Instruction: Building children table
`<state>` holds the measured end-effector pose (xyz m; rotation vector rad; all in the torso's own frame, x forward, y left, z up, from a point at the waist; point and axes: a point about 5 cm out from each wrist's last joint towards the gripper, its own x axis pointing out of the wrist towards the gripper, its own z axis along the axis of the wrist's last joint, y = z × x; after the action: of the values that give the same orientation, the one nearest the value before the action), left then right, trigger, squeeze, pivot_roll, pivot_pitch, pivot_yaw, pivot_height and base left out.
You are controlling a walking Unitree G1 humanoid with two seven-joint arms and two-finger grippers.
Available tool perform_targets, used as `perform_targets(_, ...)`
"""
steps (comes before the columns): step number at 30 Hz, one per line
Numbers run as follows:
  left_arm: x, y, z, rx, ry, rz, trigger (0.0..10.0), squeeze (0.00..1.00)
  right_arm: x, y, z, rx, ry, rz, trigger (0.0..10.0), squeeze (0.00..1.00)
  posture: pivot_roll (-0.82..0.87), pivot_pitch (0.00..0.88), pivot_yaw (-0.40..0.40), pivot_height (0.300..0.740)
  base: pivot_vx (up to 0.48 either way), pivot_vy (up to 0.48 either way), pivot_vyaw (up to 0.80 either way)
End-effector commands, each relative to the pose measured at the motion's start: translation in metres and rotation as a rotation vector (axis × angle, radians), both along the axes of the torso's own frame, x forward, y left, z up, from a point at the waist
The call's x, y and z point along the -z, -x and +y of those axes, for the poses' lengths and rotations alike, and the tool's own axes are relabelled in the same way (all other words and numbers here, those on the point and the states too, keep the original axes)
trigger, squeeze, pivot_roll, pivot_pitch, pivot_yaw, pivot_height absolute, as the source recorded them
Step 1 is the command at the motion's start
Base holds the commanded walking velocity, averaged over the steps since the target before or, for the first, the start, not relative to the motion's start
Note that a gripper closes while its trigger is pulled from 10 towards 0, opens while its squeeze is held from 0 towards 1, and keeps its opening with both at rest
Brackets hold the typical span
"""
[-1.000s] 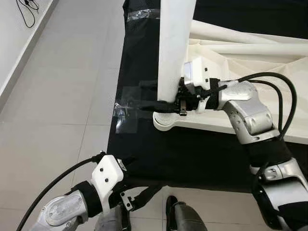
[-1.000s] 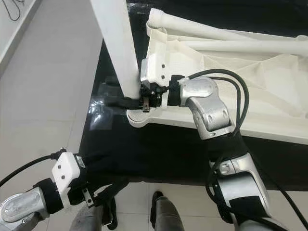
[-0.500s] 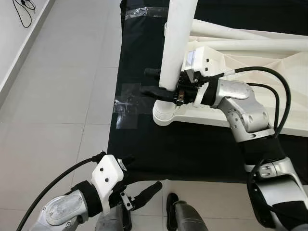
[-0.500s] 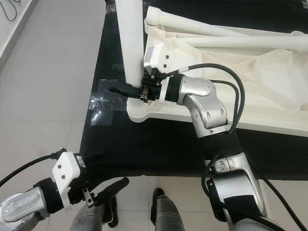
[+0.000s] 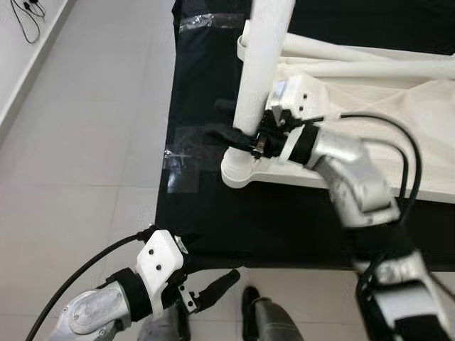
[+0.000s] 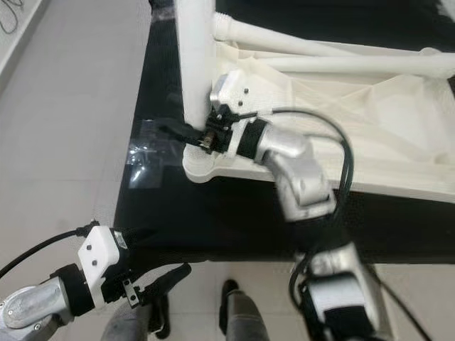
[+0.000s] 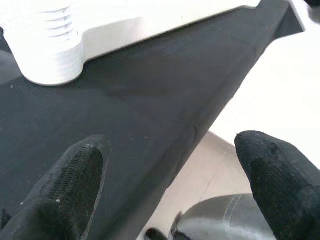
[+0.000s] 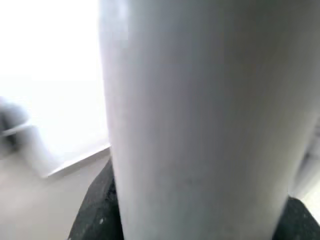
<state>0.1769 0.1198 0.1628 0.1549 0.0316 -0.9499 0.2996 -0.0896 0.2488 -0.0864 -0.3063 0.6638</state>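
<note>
A white tabletop (image 5: 370,99) lies upside down on a black mat (image 5: 213,213). One white table leg (image 5: 259,71) stands nearly upright in the round corner socket (image 5: 238,170) nearest me. My right gripper (image 5: 238,135) is shut on this leg just above the socket, and the right wrist view shows the leg (image 8: 200,115) close up between the dark pads. Low down at the mat's near edge, my left gripper (image 5: 210,288) is open and holds nothing. Its fingertips (image 7: 75,185) frame the mat's edge and the ribbed socket (image 7: 50,55).
Two more white legs (image 5: 370,51) lie across the far side of the tabletop. Clear tape (image 5: 181,160) is stuck to the mat on the left. A wall with a cable (image 5: 28,11) runs at the far left. Two feet show below.
The leg has swung from tilted to nearly upright and its foot has dropped into the corner socket, with my right gripper still on it. The left arm has barely moved.
</note>
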Motion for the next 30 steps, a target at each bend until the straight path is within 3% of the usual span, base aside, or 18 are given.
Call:
perform_targets(1, 0.004, 0.002, 0.002, -0.015, -0.001, 0.020, 10.0, 0.00, 0.075, 0.010, -0.028, 0.356, 0.109, 0.369, 10.0, 0.00, 0.06, 0.387, -0.033, 0.740, 0.000, 0.000, 0.00)
perform_targets(3, 0.003, -0.001, 0.004, -0.027, 0.002, 0.017, 10.0, 0.00, 0.082, 0.041, -0.016, 0.445, 0.039, 0.408, 10.0, 0.00, 0.05, 0.383, -0.009, 0.740, 0.000, 0.000, 0.00)
perform_targets(5, 0.004, -0.003, 0.005, -0.031, 0.001, 0.014, 10.0, 0.00, 0.081, 0.043, -0.011, 0.451, 0.032, 0.391, 10.0, 0.00, 0.05, 0.373, -0.001, 0.740, 0.000, 0.000, 0.00)
perform_targets(7, 0.004, -0.004, 0.006, -0.035, -0.001, 0.009, 10.0, 0.00, 0.079, 0.042, -0.004, 0.430, 0.045, 0.358, 10.0, 0.00, 0.05, 0.373, -0.001, 0.740, 0.000, 0.000, 0.00)
perform_targets(14, 0.004, -0.010, 0.012, -0.070, -0.014, -0.009, 10.0, 0.00, 0.078, 0.032, -0.001, 0.428, 0.055, 0.340, 10.0, 0.00, 0.06, 0.326, 0.002, 0.740, 0.000, 0.000, 0.00)
perform_targets(18, -0.002, -0.024, 0.032, -0.158, -0.034, -0.051, 10.0, 0.00, 0.077, 0.027, 0.001, 0.464, 0.041, 0.340, 10.0, 0.00, 0.07, 0.295, 0.004, 0.740, 0.000, 0.000, 0.00)
perform_targets(21, -0.013, -0.039, 0.056, -0.240, -0.060, -0.103, 10.0, 0.00, 0.078, 0.028, 0.003, 0.509, 0.031, 0.351, 10.0, 0.00, 0.08, 0.268, 0.013, 0.740, 0.000, 0.000, 0.00)
perform_targets(25, -0.017, -0.043, 0.061, -0.253, -0.065, -0.114, 10.0, 0.00, 0.079, 0.028, 0.003, 0.514, 0.030, 0.353, 10.0, 0.00, 0.08, 0.268, 0.013, 0.740, 0.000, 0.000, 0.00)
perform_targets(26, -0.026, -0.053, 0.072, -0.286, -0.069, -0.146, 10.0, 0.00, 0.081, 0.027, 0.004, 0.516, 0.030, 0.355, 10.0, 0.00, 0.08, 0.246, 0.021, 0.740, 0.000, 0.000, 0.00)
perform_targets(27, -0.026, -0.053, 0.072, -0.286, -0.069, -0.146, 10.0, 0.00, 0.081, 0.027, 0.004, 0.516, 0.030, 0.355, 10.0, 0.00, 0.08, 0.246, 0.021, 0.740, 0.000, 0.000, 0.00)
perform_targets(28, -0.043, -0.067, 0.084, -0.320, -0.054, -0.192, 10.0, 0.00, 0.082, 0.026, 0.005, 0.514, 0.032, 0.354, 10.0, 0.00, 0.08, 0.233, 0.024, 0.740, 0.000, 0.000, 0.00)
perform_targets(30, -0.043, -0.067, 0.084, -0.320, -0.054, -0.192, 10.0, 0.00, 0.082, 0.026, 0.005, 0.514, 0.032, 0.354, 10.0, 0.00, 0.08, 0.233, 0.024, 0.740, 0.000, 0.000, 0.00)
